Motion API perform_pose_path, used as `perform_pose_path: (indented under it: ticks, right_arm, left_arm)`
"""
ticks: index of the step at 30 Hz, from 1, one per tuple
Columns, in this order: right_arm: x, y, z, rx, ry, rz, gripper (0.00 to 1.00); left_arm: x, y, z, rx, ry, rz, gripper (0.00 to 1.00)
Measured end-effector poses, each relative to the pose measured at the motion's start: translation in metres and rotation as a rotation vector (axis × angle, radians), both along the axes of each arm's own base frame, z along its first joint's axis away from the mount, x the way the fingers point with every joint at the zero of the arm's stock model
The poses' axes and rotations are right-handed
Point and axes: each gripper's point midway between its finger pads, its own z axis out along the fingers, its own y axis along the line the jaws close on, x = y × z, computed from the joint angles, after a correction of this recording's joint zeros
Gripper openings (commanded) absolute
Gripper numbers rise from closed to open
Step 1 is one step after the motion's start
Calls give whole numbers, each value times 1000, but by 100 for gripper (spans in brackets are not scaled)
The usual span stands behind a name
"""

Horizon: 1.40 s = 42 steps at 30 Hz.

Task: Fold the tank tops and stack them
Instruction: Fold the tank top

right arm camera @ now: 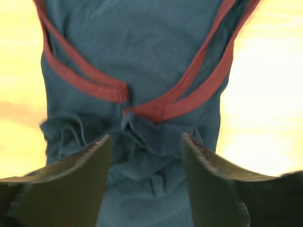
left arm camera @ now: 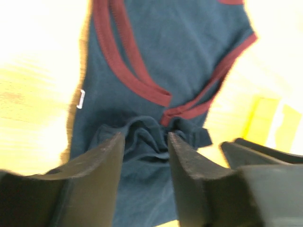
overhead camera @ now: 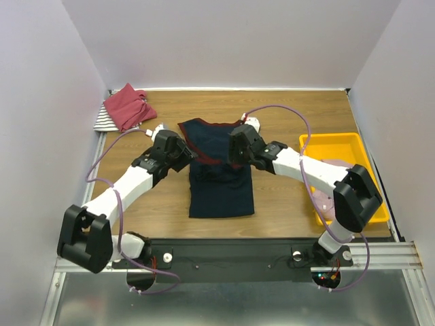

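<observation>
Four tops share your table point(overhead camera: 292, 112). Biggest is the navy top point(overhead camera: 221, 190), lying flat at the middle with its hem toward the arm bases. Its maroon-trimmed straps meet over the chest, and cloth is bunched just below them. To your right sits the yellow tray point(overhead camera: 340, 141) with the pink top point(overhead camera: 323, 200) in it, partly hidden by the right arm. At the far left corner the red top point(overhead camera: 128, 107) lies crumpled on the striped top point(overhead camera: 102, 123). Your left gripper point(left arm camera: 146, 142) has its jaws parted, well above bunched navy cloth and not pinching it. Your right gripper point(right arm camera: 147, 142) is likewise spread over bunched navy cloth below the straps, clasping nothing.
</observation>
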Motion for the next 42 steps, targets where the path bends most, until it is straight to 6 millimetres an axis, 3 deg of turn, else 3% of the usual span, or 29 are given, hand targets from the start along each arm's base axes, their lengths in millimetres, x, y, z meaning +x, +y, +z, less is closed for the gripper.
perform_pose_path:
  ticks: [2, 3, 6, 11, 14, 17, 23, 33, 37, 42]
  right_arm:
    - [-11, 0, -2, 7, 11, 24, 52]
    - [-19, 1, -6, 6, 21, 42, 52]
    - [-46, 6, -22, -9, 63, 98, 51]
    - [-72, 10, -46, -30, 129, 150, 50]
    - [-72, 10, -53, -38, 143, 149, 51]
    - [-71, 11, -63, -60, 160, 145, 52]
    - [-40, 25, -71, -77, 155, 127, 54]
    - [41, 1, -48, -37, 90, 3, 61]
    - [48, -3, -44, -39, 77, -1, 61]
    - [38, 3, -35, -37, 70, 65, 60]
  left_arm:
    - [-3, -1, 11, -23, -26, -6, 31]
    - [-7, -3, 14, -35, -36, -9, 15]
    - [-29, -13, 9, -72, -31, -38, 1]
    - [-87, -42, -35, -97, 107, -126, 0]
    - [-108, -48, -55, -96, 172, -141, 0]
    - [-116, -49, -71, -94, 225, -122, 0]
    - [-127, -40, -99, -74, 300, -81, 0]
    - [-131, -37, -106, -77, 317, -67, 0]
    - [-132, -35, -105, -77, 310, -61, 0]
    - [-129, -31, -95, -81, 275, -46, 1]
